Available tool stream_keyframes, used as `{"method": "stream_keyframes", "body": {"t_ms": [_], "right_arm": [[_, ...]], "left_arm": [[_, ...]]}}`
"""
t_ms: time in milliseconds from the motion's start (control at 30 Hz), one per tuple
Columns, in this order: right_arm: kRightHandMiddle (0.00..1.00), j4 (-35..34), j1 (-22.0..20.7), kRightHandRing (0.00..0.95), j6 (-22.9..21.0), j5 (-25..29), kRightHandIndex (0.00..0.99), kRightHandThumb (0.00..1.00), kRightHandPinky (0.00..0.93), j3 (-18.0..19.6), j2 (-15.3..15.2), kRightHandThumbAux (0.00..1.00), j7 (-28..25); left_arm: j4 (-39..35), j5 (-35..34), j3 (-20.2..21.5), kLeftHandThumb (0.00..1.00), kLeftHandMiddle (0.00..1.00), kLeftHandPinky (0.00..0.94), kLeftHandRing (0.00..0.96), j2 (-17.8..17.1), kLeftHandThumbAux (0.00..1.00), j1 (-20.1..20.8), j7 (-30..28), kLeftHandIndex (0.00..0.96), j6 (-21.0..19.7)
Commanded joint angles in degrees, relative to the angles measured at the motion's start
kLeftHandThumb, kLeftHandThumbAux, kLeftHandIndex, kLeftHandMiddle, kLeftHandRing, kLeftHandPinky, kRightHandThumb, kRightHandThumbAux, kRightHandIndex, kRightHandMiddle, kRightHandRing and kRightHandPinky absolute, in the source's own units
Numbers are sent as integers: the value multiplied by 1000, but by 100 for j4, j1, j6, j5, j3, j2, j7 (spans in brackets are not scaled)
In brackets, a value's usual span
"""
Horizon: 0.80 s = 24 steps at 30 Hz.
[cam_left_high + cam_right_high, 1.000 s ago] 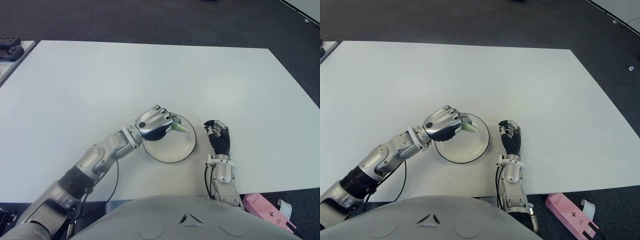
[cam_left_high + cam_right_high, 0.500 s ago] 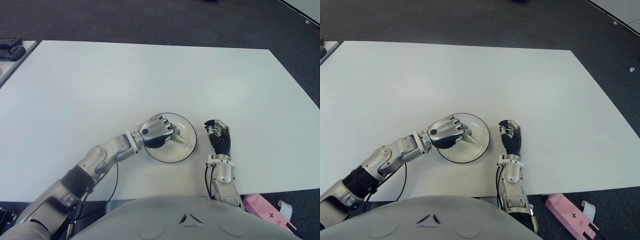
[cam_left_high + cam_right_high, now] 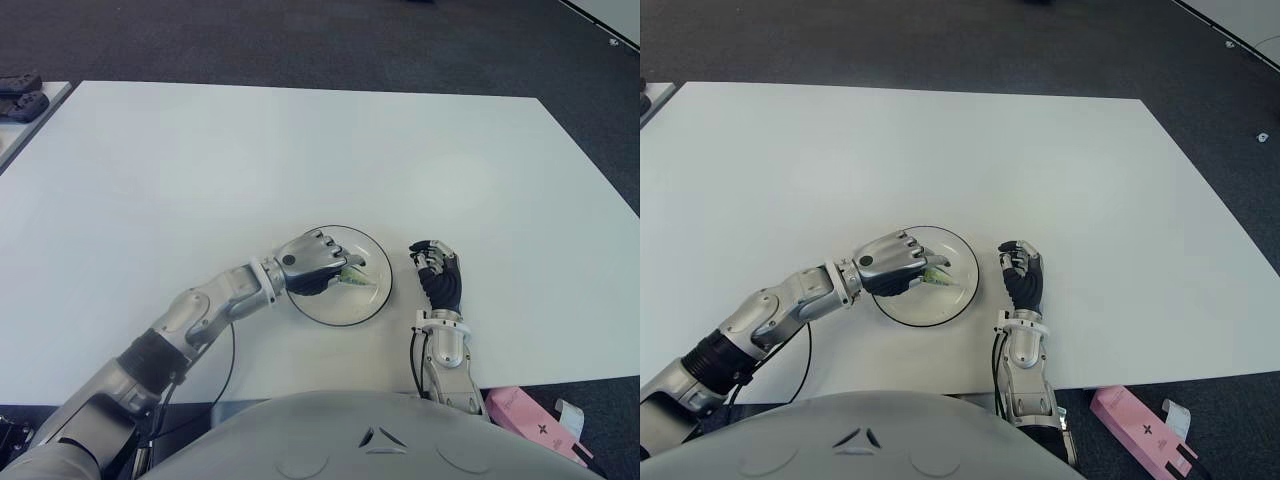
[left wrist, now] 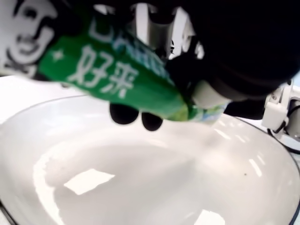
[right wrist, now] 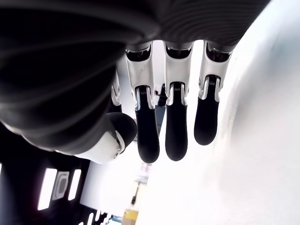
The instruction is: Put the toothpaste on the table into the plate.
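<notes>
Left hand (image 3: 312,262) holds toothpaste (image 4: 117,75) inside plate (image 3: 372,297) rim.

far, left, right table (image 3: 300,140) edges: bare, open | near edge: plate (image 3: 375,300), left hand (image 3: 312,262) over it, right hand (image 3: 440,278) beside

Wide white table (image 3: 300,150), dark grey carpet floor (image 3: 300,40) beyond, pink box (image 3: 535,425) on floor near table's front edge
</notes>
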State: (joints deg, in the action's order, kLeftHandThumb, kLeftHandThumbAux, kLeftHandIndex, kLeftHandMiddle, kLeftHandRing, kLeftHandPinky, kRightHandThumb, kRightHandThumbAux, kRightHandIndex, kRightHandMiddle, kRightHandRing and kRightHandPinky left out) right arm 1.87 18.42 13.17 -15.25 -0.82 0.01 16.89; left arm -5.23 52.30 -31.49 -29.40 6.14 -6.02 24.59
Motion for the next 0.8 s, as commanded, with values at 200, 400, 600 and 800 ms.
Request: {"method": "stream_keyframes", "body": {"t_ms": [200,400,600,800], "right_arm": [[460,90,-49,441,-36,56,426,706,441,57,20,725,6],[464,134,-78,445,-9,28,425,706,452,67,21,725,41],[467,162,-90,451,1,53,424,705,450,69,12,726,15],[463,161,-92,445,2,44,423,705,439,57,-8,727,-14]], "left_arm": [[-88,104,162,8,0,0,0,-109,443,84,14,0,166],[-166,173,249,18,0,0,0,-97,431,16,12,0,110],[-227,186,294,25,0,0,0,-68,423,-30,-49,0,25],[-255,223,323,29,0,0,0,-67,420,-69,-3,0,0]]}}
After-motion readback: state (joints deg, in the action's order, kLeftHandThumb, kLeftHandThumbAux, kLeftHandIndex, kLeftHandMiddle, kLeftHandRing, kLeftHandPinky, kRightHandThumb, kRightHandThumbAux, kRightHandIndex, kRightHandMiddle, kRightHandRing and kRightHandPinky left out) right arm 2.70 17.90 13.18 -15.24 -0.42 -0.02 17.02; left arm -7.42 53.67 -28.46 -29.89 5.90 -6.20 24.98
